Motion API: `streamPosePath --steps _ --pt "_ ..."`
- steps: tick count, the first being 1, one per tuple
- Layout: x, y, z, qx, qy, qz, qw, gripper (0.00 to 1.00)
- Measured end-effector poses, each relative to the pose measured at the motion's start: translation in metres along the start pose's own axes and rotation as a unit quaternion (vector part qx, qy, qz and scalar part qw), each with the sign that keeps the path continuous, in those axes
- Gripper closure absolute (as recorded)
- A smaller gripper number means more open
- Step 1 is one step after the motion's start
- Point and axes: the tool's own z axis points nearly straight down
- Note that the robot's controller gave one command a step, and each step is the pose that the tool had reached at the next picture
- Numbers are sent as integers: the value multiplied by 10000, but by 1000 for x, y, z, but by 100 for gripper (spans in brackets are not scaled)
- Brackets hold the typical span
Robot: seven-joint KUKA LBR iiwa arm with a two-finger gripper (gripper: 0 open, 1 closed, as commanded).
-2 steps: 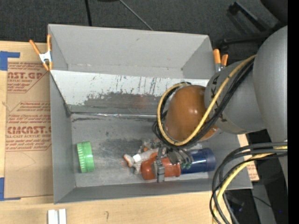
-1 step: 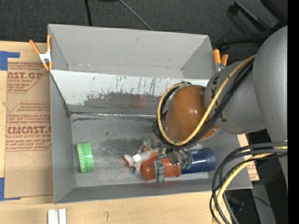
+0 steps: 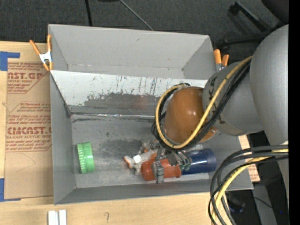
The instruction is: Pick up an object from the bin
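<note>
Several small things lie strung along the near wall of the grey metal bin [image 3: 61,144]. Right of the middle, close against that wall, sits a stubby red-orange thing [image 3: 149,171]. The gripper [image 3: 160,167] is down low upon it, its dark tip overlapping the thing's right end. Whether the gripper is apart, together or clamped on anything I cannot tell from where I stand, since the wrist above hides too much of it. So I would not say the red-orange thing is held.

Just to the right, touching it or nearly so, a dark blue cylinder [image 3: 204,159] lies on its side. It runs along the wall towards the bin's right corner. Just left of the gripper is a little jumble of white and orange bits [image 3: 133,161], too small for me to name. Well apart from all that, towards the left corner, a green ribbed disc [image 3: 85,157] lies by itself on the scuffed floor.

Further back, over the middle of the floor, the round orange cover [image 3: 185,116] on the wrist hangs above the gripper. Yellow and black cables [image 3: 161,114] loop round it. Behind that the scratched floor runs up to the sloping far wall, and the thick grey arm [image 3: 269,88] comes in over the right rim.
</note>
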Motion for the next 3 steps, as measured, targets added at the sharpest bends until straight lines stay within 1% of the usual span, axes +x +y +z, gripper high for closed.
streamPosePath --steps 1,2,3 --pt "-23 -3 0 -22 141 49 9999 100" --pt "-2 -4 -2 -35 -86 77 9999 100" --pt "-2 -4 -2 -35 -86 77 9999 100"
